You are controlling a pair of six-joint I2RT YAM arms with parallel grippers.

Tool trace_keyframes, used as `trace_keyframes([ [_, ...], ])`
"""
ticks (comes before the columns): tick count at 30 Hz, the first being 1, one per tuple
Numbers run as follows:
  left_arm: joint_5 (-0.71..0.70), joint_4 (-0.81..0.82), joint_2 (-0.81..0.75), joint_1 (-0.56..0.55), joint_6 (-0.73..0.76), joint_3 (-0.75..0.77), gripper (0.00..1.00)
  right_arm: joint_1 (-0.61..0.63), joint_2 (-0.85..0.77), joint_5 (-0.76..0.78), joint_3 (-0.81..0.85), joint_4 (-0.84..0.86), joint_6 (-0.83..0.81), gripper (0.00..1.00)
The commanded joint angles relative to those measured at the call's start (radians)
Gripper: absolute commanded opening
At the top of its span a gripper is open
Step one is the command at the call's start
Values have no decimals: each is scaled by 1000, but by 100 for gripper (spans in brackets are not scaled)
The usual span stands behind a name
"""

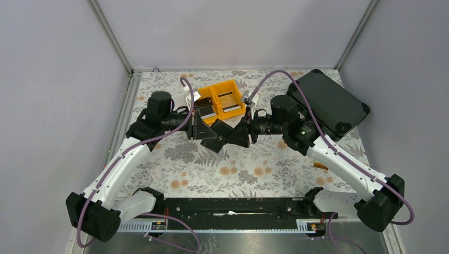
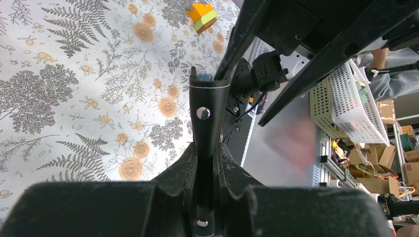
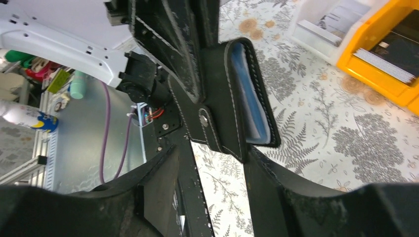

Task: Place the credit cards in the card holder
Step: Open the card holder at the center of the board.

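The black card holder [image 1: 217,139] hangs above the table between my two grippers. My left gripper [image 1: 200,127] is shut on one black flap with a metal snap, seen in the left wrist view [image 2: 205,106]. My right gripper [image 3: 215,168] is open. The holder [image 3: 225,98], its light-blue pocket showing, sits between the spread jaws, a flap near each one, with tablecloth visible between. Credit cards [image 1: 229,100] lie in the yellow bin [image 1: 235,85]; the right wrist view shows a silvery one [image 3: 383,64] there. Another card [image 3: 341,17] lies in the white bin.
A white bin [image 3: 316,37] stands beside the yellow bin [image 3: 368,37] at the back middle. A large black hard case [image 1: 328,100] sits at the back right. A small orange and green block [image 2: 202,17] lies on the floral cloth near the right arm.
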Motion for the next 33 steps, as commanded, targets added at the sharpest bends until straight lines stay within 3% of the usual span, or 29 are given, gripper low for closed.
trace_keyframes([
  [1,1,25,18,6,3,28,0,-6,31,-119,53,41,43,56],
  [4,30,47,23,6,-15,21,0,-5,50,-157,36,104,79,52],
  [7,-30,16,24,6,1,27,0,-4,49,-132,32,101,81,47],
  [12,-94,-16,45,20,1,39,0,-4,-45,142,7,52,32,63],
  [15,-98,-16,52,29,-8,40,0,-10,-82,265,-1,31,25,65],
  [24,-49,-6,58,31,-14,35,0,-5,32,-22,45,61,90,55],
  [33,28,10,57,29,-14,30,0,19,74,-56,20,114,91,53],
])
